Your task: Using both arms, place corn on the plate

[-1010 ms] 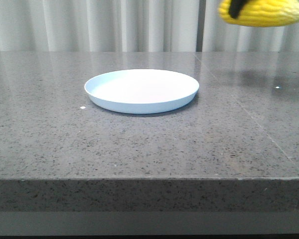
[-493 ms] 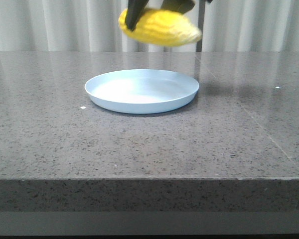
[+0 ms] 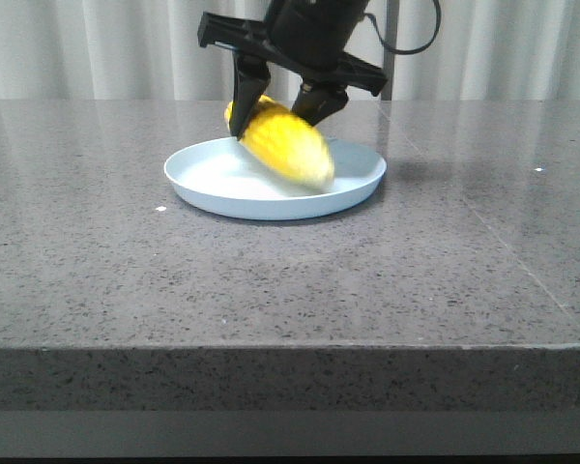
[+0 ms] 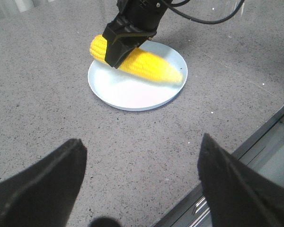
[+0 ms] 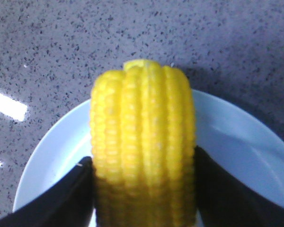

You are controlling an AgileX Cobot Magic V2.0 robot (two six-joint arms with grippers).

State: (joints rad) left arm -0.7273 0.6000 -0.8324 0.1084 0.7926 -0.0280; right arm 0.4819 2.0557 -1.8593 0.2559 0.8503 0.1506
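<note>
The bright yellow corn (image 3: 285, 147) is tilted, its lower end down inside the pale blue plate (image 3: 201, 182) in the middle of the table. My right gripper (image 3: 282, 111) is shut on the corn from above, one black finger on each side. Whether the cob touches the plate is blurred. The right wrist view shows the corn (image 5: 142, 127) squeezed between the fingers (image 5: 66, 198), with the plate (image 5: 236, 151) below. In the left wrist view my left gripper (image 4: 142, 142) stands open and empty over bare table, well short of the plate (image 4: 132, 94) and the corn (image 4: 149, 67).
The grey speckled stone table (image 3: 271, 290) ends at a front edge (image 3: 271, 348). A white curtain (image 3: 97, 48) hangs behind it. The right arm's cable (image 4: 203, 16) loops above the plate. A metal rail (image 4: 255, 156) runs beside the table edge near my left gripper.
My right gripper has carried the corn from high at the right, leftward and down, so its lower end now sits inside the plate. The plate has not moved.
</note>
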